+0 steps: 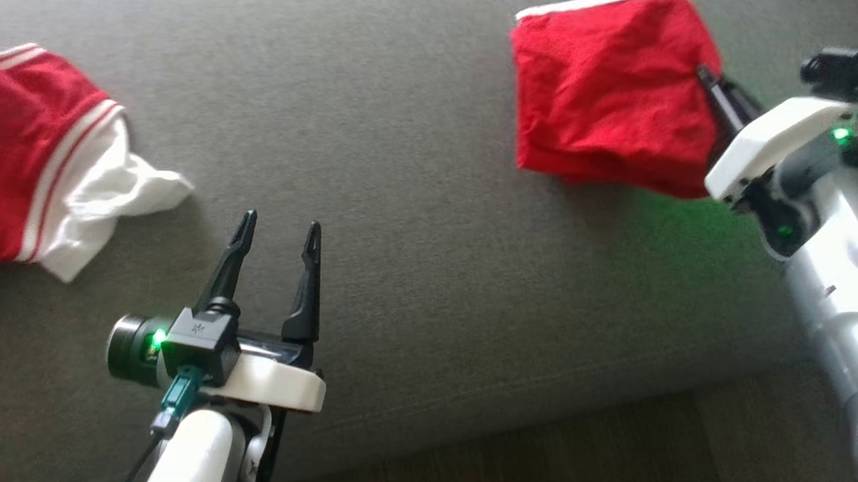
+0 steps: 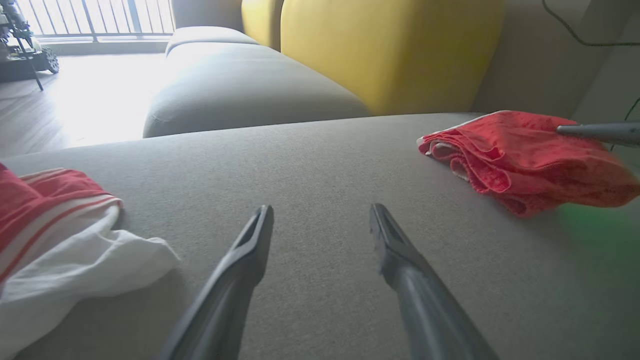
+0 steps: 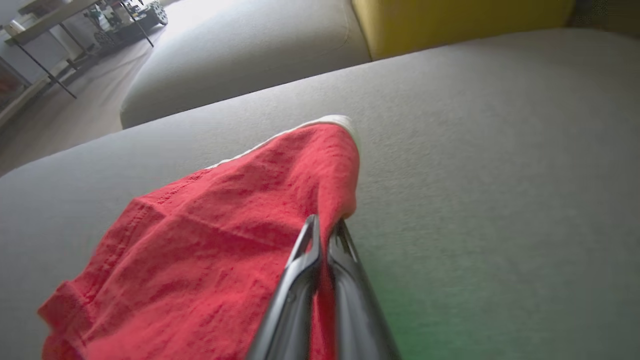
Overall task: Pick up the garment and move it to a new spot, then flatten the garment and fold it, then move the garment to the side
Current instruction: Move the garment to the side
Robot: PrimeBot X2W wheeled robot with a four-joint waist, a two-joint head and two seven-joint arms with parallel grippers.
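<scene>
A: The right pincer (image 3: 325, 225), what is it doing?

B: Its two long dark fingers are pressed together with cloth pinched between them. It grips the right-hand edge of the crumpled red woven garment with the thin white hem (image 1: 605, 90).

A: And the other one?

B: The left pincer (image 1: 281, 225) stands spread wide and holds nothing. It hangs over bare upholstery, well apart from that garment.

A: Where does the garment lie?

B: On the grey fabric sofa seat (image 1: 417, 162), toward its far right side. It is bunched in a few loose layers rather than flat. A rounded yellow back cushion (image 2: 390, 50) rises behind the seat.

A: How will it handle?

B: I judge it light, soft and limp. From one pinch it should sag and hang, and the loose layers may slip open. An edge grip like this one seems enough for carrying it. For flattening, I would take two corners along the white hem, one per pincer. Cloth tends to drag on upholstery, so lifting looks safer than sliding.

A: Anything nearby to mind?

B: A second garment, red with white stripes and a white panel (image 1: 39, 177), lies at the far left, near the left pincer but not touching it.
</scene>
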